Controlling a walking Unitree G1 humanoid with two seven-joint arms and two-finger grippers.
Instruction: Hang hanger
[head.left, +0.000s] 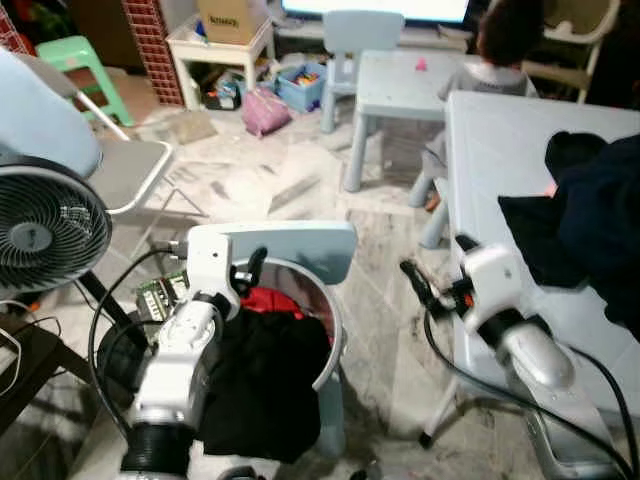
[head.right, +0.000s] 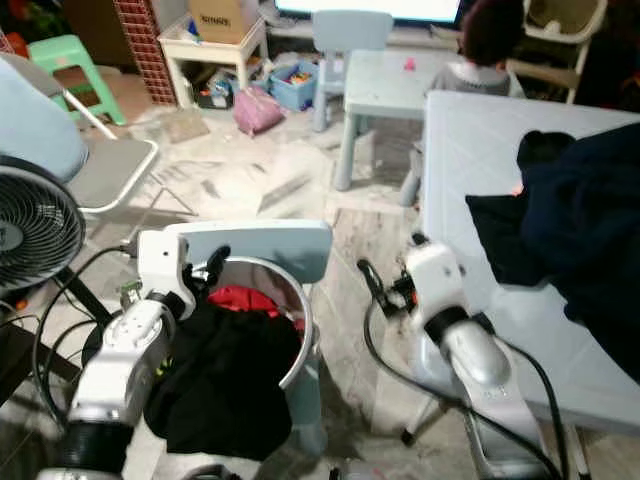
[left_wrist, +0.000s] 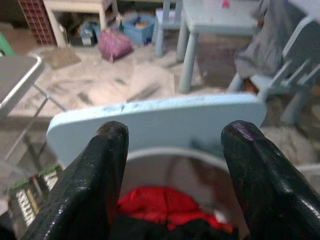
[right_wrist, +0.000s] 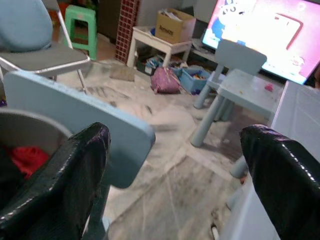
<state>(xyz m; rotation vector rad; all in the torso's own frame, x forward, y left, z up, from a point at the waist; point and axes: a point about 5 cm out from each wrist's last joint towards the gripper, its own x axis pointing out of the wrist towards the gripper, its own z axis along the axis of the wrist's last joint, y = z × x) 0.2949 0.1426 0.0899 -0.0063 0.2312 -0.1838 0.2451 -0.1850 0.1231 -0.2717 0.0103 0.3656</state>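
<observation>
My left gripper hovers open over the round metal laundry bin, its two fingers spread with nothing between them. A small chair's light blue backrest stands behind the bin. Inside lie a red cloth and a black garment that spills over the front rim. My right gripper is open too, held low beside the near edge of the pale table, pointing ahead past the bin. A heap of dark clothes lies on that table.
A standing fan and a folding chair are at my left. A small blue table and chair stand ahead, with a person seated by them. Toys and a pink bag lie on the marble floor.
</observation>
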